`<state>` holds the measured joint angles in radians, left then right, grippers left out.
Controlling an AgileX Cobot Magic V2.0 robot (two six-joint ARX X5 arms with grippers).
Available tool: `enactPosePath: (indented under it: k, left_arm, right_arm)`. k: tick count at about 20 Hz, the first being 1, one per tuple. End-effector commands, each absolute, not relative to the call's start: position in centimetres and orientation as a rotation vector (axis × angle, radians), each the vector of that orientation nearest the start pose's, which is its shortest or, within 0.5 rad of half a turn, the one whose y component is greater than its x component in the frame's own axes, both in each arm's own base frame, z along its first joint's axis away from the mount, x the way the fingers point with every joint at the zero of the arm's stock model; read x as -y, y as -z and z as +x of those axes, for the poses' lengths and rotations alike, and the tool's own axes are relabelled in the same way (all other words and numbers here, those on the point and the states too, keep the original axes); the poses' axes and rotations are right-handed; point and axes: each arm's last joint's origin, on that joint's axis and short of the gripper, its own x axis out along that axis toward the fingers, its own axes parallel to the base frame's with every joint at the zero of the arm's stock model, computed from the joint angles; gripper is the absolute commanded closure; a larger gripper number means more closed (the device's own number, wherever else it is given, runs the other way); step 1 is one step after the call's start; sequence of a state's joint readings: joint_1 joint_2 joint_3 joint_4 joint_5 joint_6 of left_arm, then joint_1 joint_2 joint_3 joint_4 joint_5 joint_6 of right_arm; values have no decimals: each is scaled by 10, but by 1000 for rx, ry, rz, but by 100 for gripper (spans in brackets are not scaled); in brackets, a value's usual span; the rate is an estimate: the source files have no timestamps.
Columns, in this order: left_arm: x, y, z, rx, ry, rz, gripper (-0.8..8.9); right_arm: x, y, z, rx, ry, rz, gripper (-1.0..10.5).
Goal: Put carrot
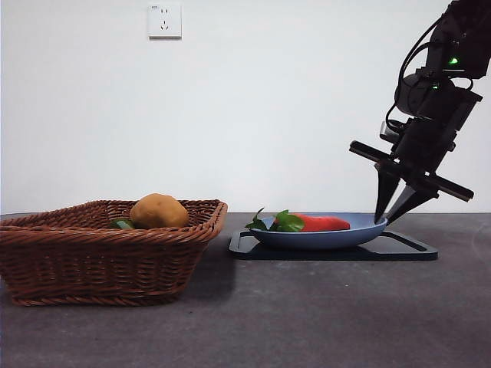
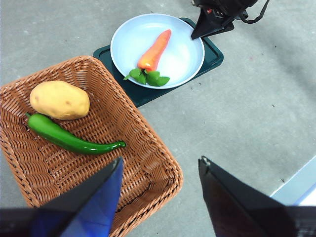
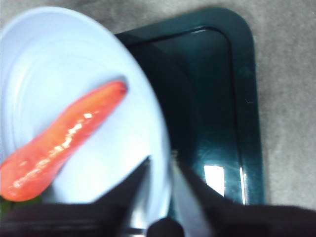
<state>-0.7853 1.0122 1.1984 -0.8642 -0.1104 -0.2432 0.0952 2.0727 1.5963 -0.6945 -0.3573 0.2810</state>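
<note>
Carrot [image 2: 155, 49]: lying in blue plate [image 2: 182, 64] on dark tray [image 2: 213, 58], apparently already placed. Right claw [image 1: 389, 218]: nearly together, pinching plate rim, just starting to let go. Left claw [image 2: 160, 190]: apart, empty, above wicker basket [image 2: 148, 153]. Remaining: seemingly release and retreat only.
</note>
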Motion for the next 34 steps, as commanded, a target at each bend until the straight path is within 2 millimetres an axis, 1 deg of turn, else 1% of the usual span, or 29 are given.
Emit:
enactPosePath:
  k: [1,3,4,6,8,10,11,13,14,15,17,19,21,22,24,26,28,31,34]
  left_arm:
    - [130,-376,133,-680,575,79,542]
    - [130,-375,133,-679,572,80,542]
    - [129,-376,134,-673,561,83,544]
    - [129,-376,134,-664,548,87,544]
    - [129,-378,136,-621,513,126,552]
    - [126,-380,140,-577,460,171,628]
    - [125,-381,143,-553,441,195,684]
    - [123,-384,147,-504,430,245,778]
    - [122,-385,149,-480,425,262,814]
    - [120,-387,152,-463,415,274,808]
    - [112,-387,158,-461,376,292,808]
    - [101,-387,165,-473,314,280,808]
    - [87,-386,172,-483,245,280,808]
    - [80,-387,174,-486,221,269,808]
    - [70,-386,176,-487,246,226,808]
    - [62,-378,173,-445,239,195,808]
    - [57,-363,166,-395,225,168,808]
    - [51,-331,151,-332,218,126,808]
    - [45,-299,136,-310,206,36,808]
  right_arm:
    - [-53,-188,432,-1209,-237,404,766]
    - [-50,-190,433,-1201,-243,394,763]
    - [-46,-195,432,-1190,-240,394,764]
    - [-39,-214,426,-1161,-240,392,765]
    - [-33,-244,409,-1141,-260,356,767]
    - [-31,-275,387,-1130,-288,308,773]
    - [-30,-291,374,-1129,-302,285,808]
    - [-31,-317,348,-1131,-334,239,888]
    - [-35,-327,336,-1133,-350,218,919]
    - [-39,-337,324,-1132,-375,192,946]
    - [-50,-355,301,-1119,-386,120,944]
    - [-65,-371,277,-1048,-314,-14,944]
    - [-78,-381,251,-930,-259,-118,944]
    - [-83,-383,239,-863,-258,-140,944]
    - [-87,-382,215,-728,-280,-146,944]
    - [-84,-373,194,-596,-291,-128,944]
    - [-78,-356,178,-503,-302,-108,944]
    - [-69,-324,159,-393,-292,-87,944]
    - [-61,-290,145,-302,-261,-66,944]
